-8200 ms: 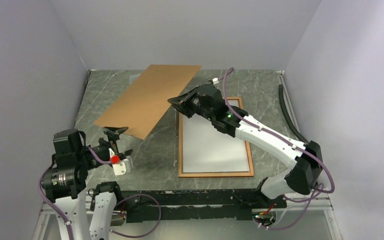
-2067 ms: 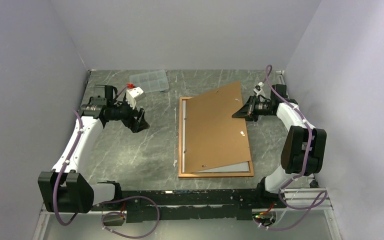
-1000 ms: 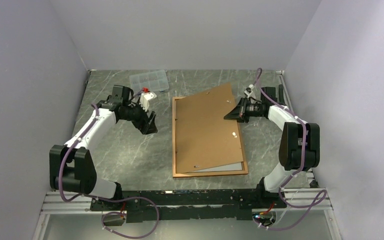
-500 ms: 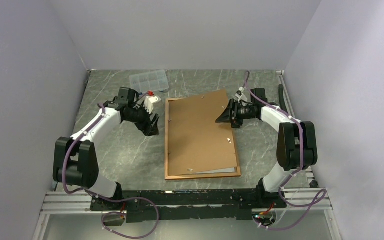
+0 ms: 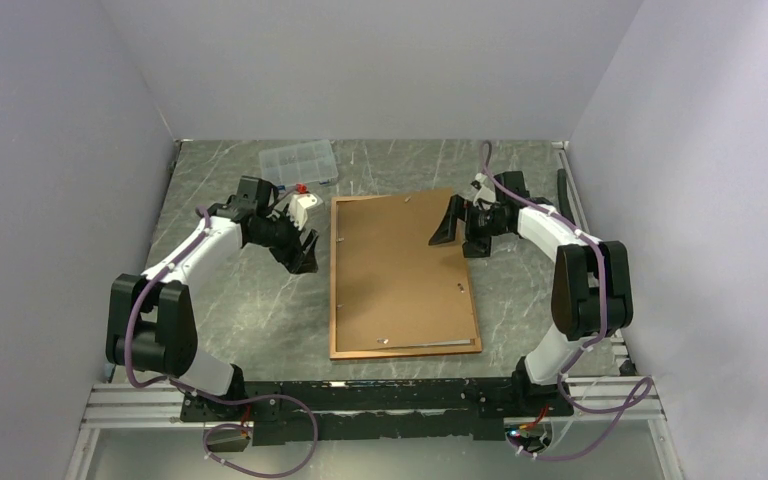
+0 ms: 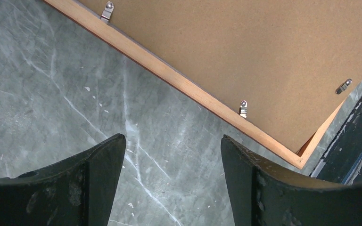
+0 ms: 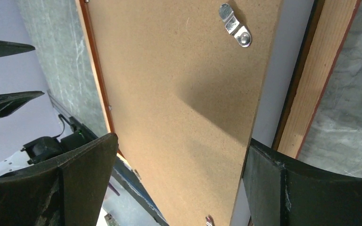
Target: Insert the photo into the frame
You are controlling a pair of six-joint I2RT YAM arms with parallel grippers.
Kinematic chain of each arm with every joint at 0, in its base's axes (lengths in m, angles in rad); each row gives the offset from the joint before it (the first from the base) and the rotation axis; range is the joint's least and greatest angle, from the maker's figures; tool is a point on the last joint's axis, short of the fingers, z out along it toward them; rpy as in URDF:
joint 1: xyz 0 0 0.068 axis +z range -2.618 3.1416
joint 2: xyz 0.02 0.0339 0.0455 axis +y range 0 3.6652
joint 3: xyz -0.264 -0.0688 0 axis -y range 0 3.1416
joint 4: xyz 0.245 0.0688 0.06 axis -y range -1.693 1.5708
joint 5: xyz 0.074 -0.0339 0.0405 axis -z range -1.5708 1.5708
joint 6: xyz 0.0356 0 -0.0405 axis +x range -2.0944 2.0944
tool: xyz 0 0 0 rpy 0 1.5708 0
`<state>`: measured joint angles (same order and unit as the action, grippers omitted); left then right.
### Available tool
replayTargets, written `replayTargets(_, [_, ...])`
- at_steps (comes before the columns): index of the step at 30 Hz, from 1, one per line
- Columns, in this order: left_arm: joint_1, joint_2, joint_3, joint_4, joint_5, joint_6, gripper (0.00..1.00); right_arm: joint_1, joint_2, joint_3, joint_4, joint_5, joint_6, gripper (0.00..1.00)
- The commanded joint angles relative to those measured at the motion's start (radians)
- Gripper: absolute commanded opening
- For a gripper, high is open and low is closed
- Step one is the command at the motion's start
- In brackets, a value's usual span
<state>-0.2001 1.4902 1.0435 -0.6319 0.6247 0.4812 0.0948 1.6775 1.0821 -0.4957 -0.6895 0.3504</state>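
Marble tabletop (image 5: 250, 310) underneath. Photo (image 7: 265, 84) lying in the frame (image 5: 334, 290), white back peeking beside skewed backing board (image 5: 400, 270). Right gripper (image 5: 447, 222) spread wide at board's right edge; left gripper (image 5: 307, 255) open beside frame's left rail. Nudge board square gently; avoid shifting the print.

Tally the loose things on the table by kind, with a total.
Thin reddish-orange wooden picture frame: 1
Plain brown rectangular backing board: 1
Pale sheet showing as a strip under the board: 1
Small clear plastic compartment box: 1
Total: 4
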Motion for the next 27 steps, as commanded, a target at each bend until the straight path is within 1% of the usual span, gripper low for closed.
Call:
replayTargets(1, [-0.004,-0.014,-0.013,0.010,-0.013,0.006,0.79,0.032,0.005,0.042,-0.004,0.048,-0.021,1.00])
replayTargets(3, [-0.004,-0.009,-0.013,0.004,-0.017,0.011,0.79,0.048,0.010,0.051,-0.018,0.092,-0.030,1.00])
replayTargets(11, [-0.005,-0.016,-0.002,-0.013,-0.028,0.020,0.78,0.114,0.021,0.113,-0.099,0.351,-0.060,1.00])
replayTargets(16, [-0.004,-0.024,-0.007,-0.021,-0.031,0.026,0.78,0.149,0.031,0.134,-0.114,0.428,-0.054,1.00])
replayTargets(21, [-0.004,-0.032,-0.004,-0.029,-0.034,0.030,0.77,0.182,0.023,0.144,-0.137,0.573,-0.029,1.00])
replayTargets(23, [-0.004,-0.033,-0.002,-0.031,-0.034,0.028,0.77,0.186,0.004,0.136,-0.122,0.581,-0.022,1.00])
replayTargets(27, [-0.004,-0.031,0.008,-0.033,-0.035,0.023,0.77,0.186,-0.024,0.122,-0.093,0.547,-0.009,1.00])
